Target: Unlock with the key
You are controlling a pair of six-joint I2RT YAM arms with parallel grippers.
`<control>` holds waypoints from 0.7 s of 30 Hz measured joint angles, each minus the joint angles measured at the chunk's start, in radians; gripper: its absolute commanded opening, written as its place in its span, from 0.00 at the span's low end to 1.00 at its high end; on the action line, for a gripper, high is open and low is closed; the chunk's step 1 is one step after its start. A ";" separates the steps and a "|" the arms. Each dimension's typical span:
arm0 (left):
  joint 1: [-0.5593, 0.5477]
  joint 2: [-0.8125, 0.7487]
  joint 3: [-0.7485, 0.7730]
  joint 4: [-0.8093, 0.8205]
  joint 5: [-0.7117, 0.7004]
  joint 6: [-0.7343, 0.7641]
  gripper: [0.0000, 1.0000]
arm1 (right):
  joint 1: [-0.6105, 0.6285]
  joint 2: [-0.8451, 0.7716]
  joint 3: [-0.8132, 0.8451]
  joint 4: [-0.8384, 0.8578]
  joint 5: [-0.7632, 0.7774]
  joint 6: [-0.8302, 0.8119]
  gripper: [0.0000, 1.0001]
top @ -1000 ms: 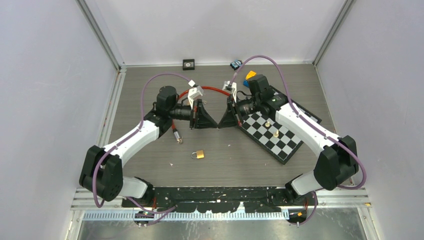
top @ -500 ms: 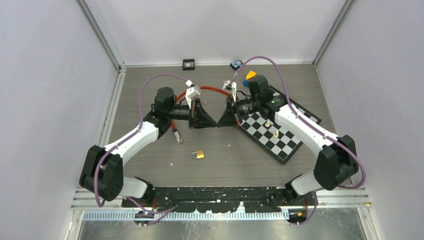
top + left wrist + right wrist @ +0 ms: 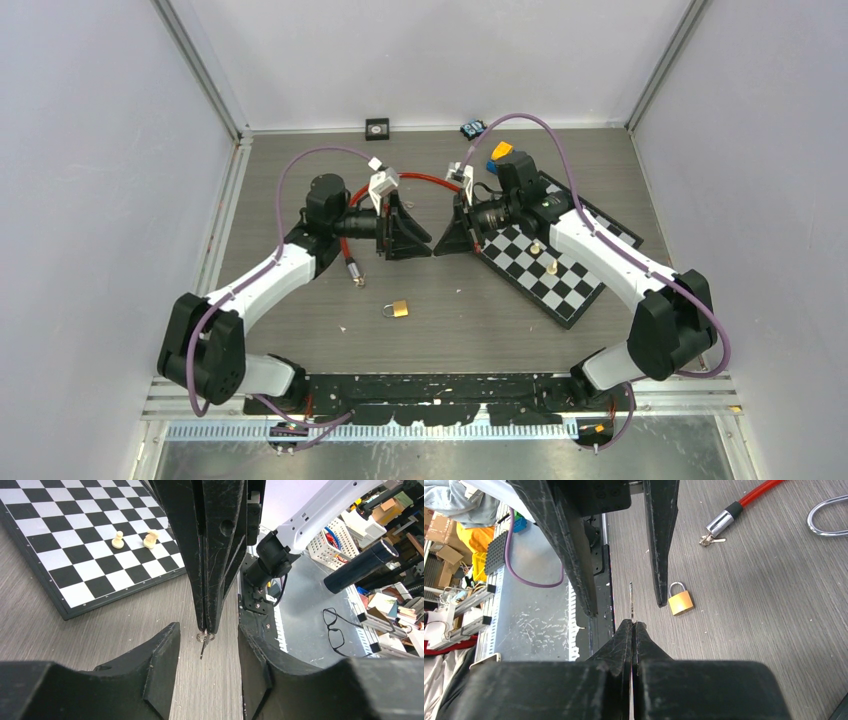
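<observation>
Slippage threatens: right gripper [image 3: 633, 625] pinches the thin key [image 3: 631, 599] at its very tips. Left gripper [image 3: 207, 639] stands open either side; brushing its fingers [image 3: 160, 645] could dislodge it.

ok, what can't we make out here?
- Key: top external, too small to see; right wrist, edge-on, teeth unreadable.
- Key's gripped end: left wrist, hidden between the fingers of the right gripper.
- Padlock keyhole: shown in no view.
- Chessboard: left wrist, cut off by frame edges.
</observation>
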 measured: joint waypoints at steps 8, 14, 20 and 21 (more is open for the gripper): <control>0.009 -0.009 -0.004 -0.001 -0.001 -0.013 0.40 | -0.006 0.000 -0.003 -0.001 0.005 -0.003 0.01; 0.009 -0.009 -0.004 -0.016 -0.002 -0.008 0.37 | -0.009 0.000 -0.004 -0.001 0.006 -0.003 0.01; 0.009 -0.008 -0.004 -0.055 -0.002 -0.002 0.29 | -0.011 0.000 -0.004 -0.001 0.006 -0.003 0.01; 0.009 -0.007 -0.003 -0.062 -0.002 0.000 0.27 | -0.011 0.000 -0.004 -0.001 0.007 -0.003 0.01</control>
